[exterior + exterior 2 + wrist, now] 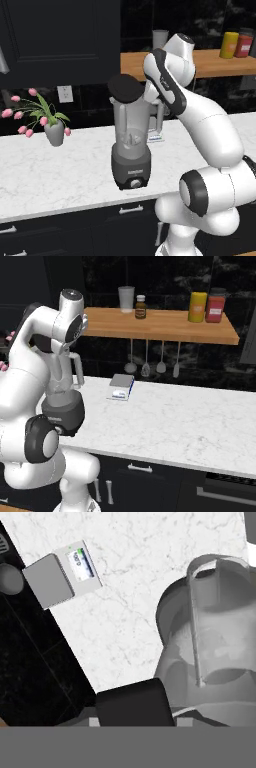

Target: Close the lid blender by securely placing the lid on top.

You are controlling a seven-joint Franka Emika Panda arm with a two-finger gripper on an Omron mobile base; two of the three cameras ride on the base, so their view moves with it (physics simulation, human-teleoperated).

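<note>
One blender (131,150) standing centre frame on white marble counter (60,175), jar open. Black lid (125,88) tilted just above jar rim, upper centre of left base view, seemingly carried at arm's end. Gripper jaw state: closed on the lid. Small scale (62,574) upper left in hand view.

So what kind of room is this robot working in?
A kitchen, rendered rather than real. A blender stands on a white marble counter, ladles and spoons hang under a wooden shelf holding jars, and dark cabinet drawers run below.
</note>
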